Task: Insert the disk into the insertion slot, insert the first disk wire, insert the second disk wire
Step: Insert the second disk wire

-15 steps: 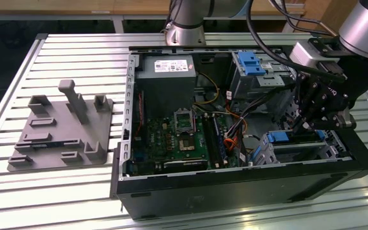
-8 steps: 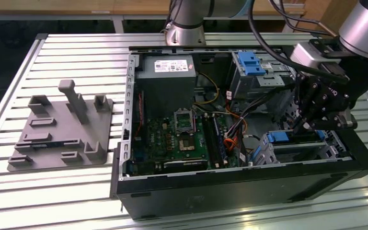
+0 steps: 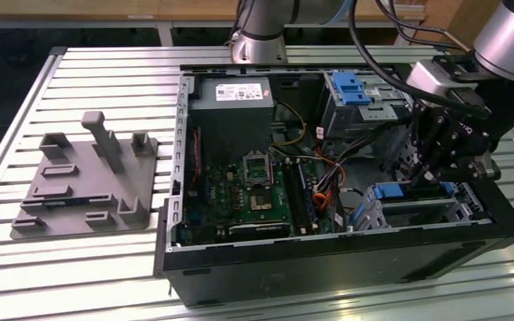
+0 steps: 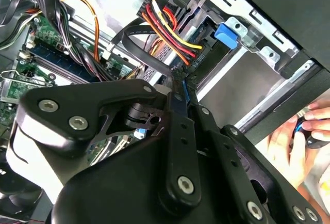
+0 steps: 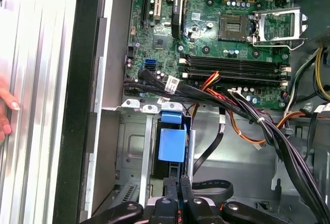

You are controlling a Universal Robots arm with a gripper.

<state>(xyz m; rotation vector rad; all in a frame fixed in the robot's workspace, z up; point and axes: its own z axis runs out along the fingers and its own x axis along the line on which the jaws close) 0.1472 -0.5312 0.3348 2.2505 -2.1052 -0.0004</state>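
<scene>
At the left of the exterior view, a grey plastic fixture block (image 3: 83, 184) with upright posts is lying on the slatted metal worktop (image 3: 105, 73). Right of it, the open computer case (image 3: 328, 261) is resting on its side, showing the green motherboard (image 3: 248, 194) in the middle of the frame and the grey power supply (image 3: 232, 100) above it. Further right, at the upper centre-right, the larger grey drive bay (image 3: 364, 107) is carrying a blue latch (image 3: 350, 87). In the lower right, the insertion slot (image 3: 422, 207) (a small cage of bare sheet metal) is sitting against the case wall, and the disk (image 3: 387, 192) is lying inside it, its blue carrier end showing at the cage mouth. The gripper (image 3: 428, 175) is hanging directly over that cage, fingers pointing down at the disk's connector end.

In the second wrist view, the gripper (image 4: 178, 87) is pinching its fingers together on a thin black cable end beside the red, yellow and orange wire bundle (image 4: 167, 28), with the blue carrier tab (image 4: 227, 33) to the right; a person's hand (image 4: 296, 136) is showing at the right edge.

In the first wrist view, a fingertip (image 5: 6, 108) is showing at the left edge, and the disk (image 5: 171, 141) is sitting in the cage just above the closed gripper (image 5: 178, 185).
</scene>
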